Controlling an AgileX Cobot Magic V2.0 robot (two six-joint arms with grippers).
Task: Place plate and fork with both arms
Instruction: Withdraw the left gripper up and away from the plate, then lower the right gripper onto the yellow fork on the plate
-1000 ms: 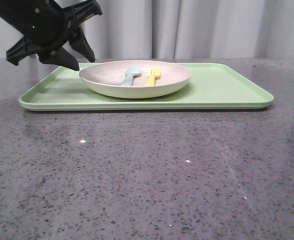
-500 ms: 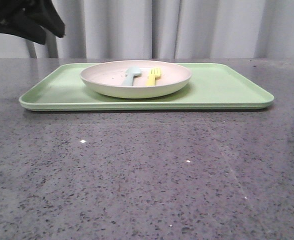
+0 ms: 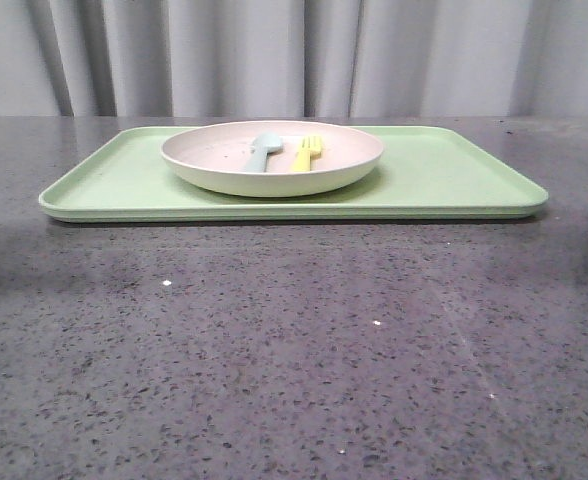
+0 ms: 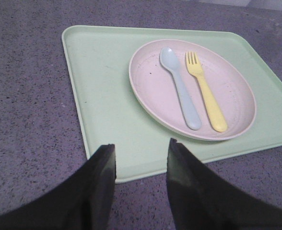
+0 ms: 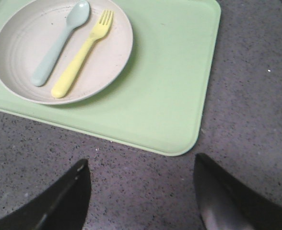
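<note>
My left gripper [image 4: 138, 163] hangs above the table with its two dark fingers [image 4: 102, 184] parted by a moderate gap and nothing between them; it is over the near left corner of the light-green tray [image 4: 98, 86], and it touches nothing. My right gripper [image 5: 141, 191] has its fingers [image 5: 64, 201] spread wide, also empty, held over bare grey table [image 5: 256, 96] just off the tray's near right corner [image 5: 179, 96]. Only a little of the grippers shows at the edge of the front view, so both sit up and back from what lies on the table. The plate [image 4: 150, 86], pale pinkish-cream with a raised rim, rests on the tray, left of the tray's middle and well apart from both grippers; from my left gripper it lies farther off and to the right, from my right gripper farther off and to the left. The yellow fork [image 4: 205, 91] lies flat in the plate, tines pointing to the far side, handle toward me. A pale blue-grey spoon [image 4: 179, 86] lies just beside it on its left, roughly parallel, bowl to the far side; the two do not touch. In the front view the plate [image 3: 274, 170] stands on the tray [image 3: 454, 175], the fork [image 3: 306, 152] and spoon [image 3: 264, 150] showing above its rim, with grey curtain [image 3: 374, 50] behind the speckled table [image 3: 294, 350].
</note>
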